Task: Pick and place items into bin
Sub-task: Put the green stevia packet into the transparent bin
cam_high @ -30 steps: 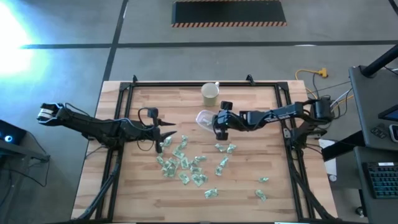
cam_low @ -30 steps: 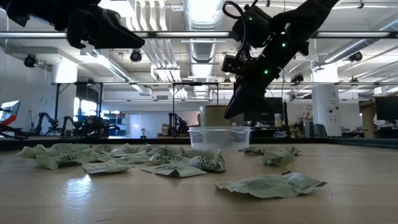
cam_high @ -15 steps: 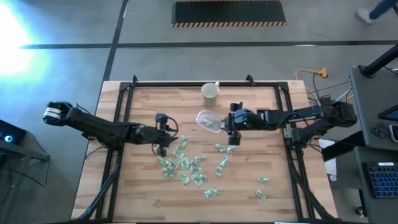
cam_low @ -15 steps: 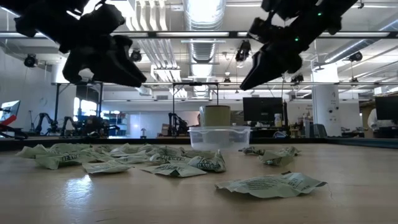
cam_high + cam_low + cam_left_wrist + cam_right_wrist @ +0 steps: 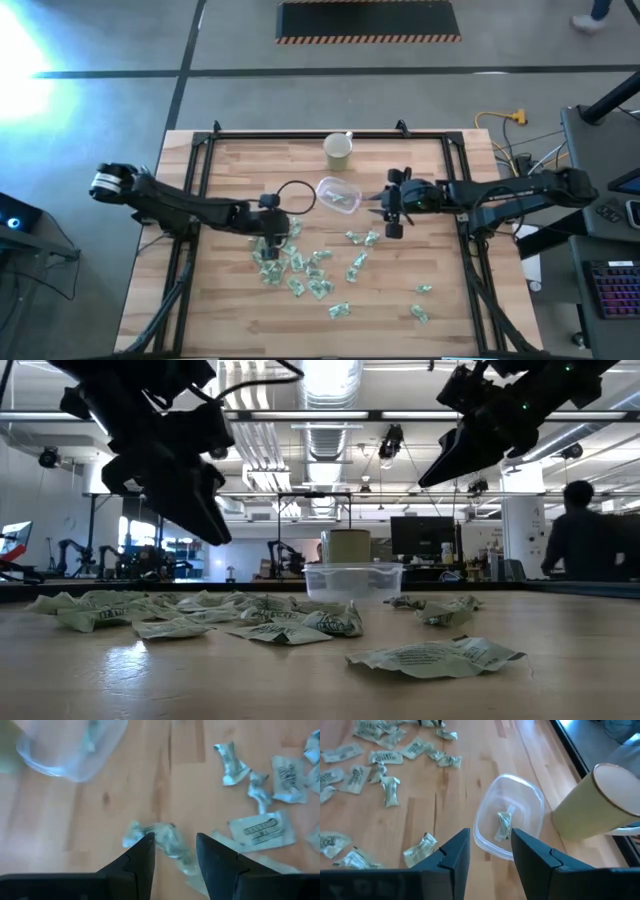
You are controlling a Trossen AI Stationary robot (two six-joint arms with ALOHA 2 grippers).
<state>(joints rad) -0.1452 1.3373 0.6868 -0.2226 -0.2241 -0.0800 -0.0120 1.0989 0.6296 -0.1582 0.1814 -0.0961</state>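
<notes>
Several pale-green-and-white packets lie scattered on the wooden table. The clear bin stands at mid table with one packet inside. My left gripper hovers open above the far-left end of the packet cluster. In the left wrist view it has a crumpled packet below its fingers. The low view shows it well above the table. My right gripper is open and empty, just right of the bin and raised. In the right wrist view it faces the bin.
A pale cream cup stands just beyond the bin. More packets lie right of the cluster and near the front right. A black frame borders the table. A person stands in the room behind.
My right gripper has drawn back from the bin toward the table's right edge and risen. My left gripper has moved a little toward the right edge, tipped its fingers downward and come down over the packet cluster. It stays open.
</notes>
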